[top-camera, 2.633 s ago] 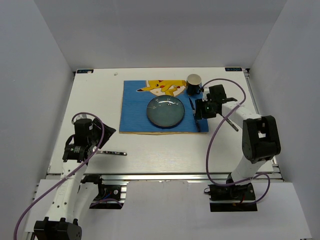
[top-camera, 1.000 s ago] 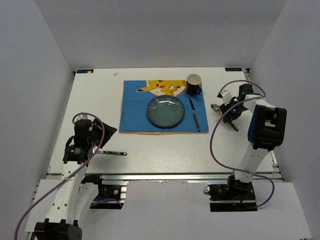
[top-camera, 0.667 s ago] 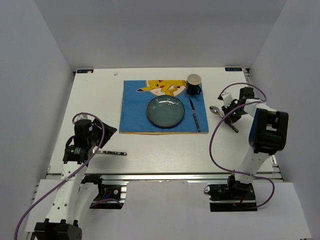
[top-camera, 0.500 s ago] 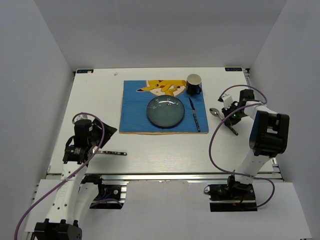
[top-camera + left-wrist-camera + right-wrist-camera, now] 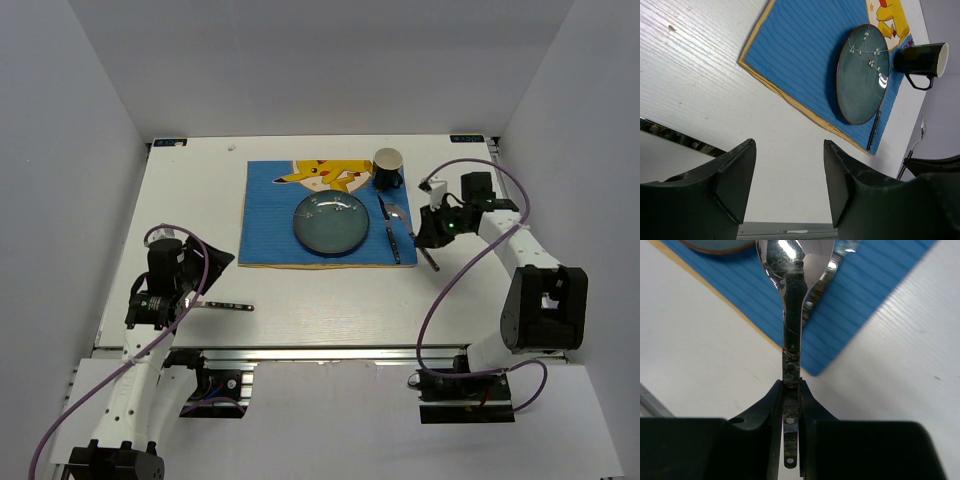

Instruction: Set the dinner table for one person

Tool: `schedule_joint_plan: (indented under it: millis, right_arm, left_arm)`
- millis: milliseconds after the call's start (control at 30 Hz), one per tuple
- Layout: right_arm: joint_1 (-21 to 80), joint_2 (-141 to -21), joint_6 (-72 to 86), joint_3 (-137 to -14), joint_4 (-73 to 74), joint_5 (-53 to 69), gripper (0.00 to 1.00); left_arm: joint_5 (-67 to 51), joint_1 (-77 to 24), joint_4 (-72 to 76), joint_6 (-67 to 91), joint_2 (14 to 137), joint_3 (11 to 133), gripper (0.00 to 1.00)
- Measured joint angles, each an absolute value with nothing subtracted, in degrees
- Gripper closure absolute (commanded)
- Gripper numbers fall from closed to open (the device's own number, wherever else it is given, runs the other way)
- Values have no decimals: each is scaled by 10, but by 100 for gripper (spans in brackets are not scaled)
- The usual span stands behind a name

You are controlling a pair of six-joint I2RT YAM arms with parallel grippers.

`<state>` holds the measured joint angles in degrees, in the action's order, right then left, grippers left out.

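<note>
A blue placemat [image 5: 275, 215] lies on the white dinner table [image 5: 300, 300], carrying a teal plate [image 5: 330, 223], a dark mug [image 5: 388, 168] and a knife [image 5: 390, 235]. My right gripper [image 5: 432, 232] is shut on the handle of a metal spoon [image 5: 792, 315], whose bowl hangs over the mat's right edge beside the knife. In the right wrist view the handle is pinched between both fingers [image 5: 771, 400]. My left gripper [image 5: 790, 145] hovers open and holds nothing, well above the table's front left. From there the plate [image 5: 862, 75] and mug [image 5: 922, 60] show far off.
A thin dark utensil [image 5: 228, 306] lies on the table just right of the left gripper. A metal rail [image 5: 320, 351] runs along the front edge. White walls close in the table on three sides.
The right gripper shut on the spoon at the table's right side, lifted it and carried it left to the mat's right edge. The left arm has not moved.
</note>
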<state>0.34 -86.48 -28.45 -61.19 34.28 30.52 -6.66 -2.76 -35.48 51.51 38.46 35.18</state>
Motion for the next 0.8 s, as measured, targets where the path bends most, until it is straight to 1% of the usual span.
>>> schedule_joint_plan:
  millis: [200,400,633,800]
  right_arm:
    - [64,-881,-136,-612,311,303,100]
    - [89,-945,-3,-639,285,264,100]
    - [141,-998,84,-686,254,221,100]
    - [153,-1042,114,-704,232,185,100]
  left_arm:
    - [-67,-28,-356,515,383,351,34]
    - [-66,-28,-363,515,376,351,34]
    - [-58,-28,-384,515,372,352,34]
    - [-52,-28,-395,515,373,352,34]
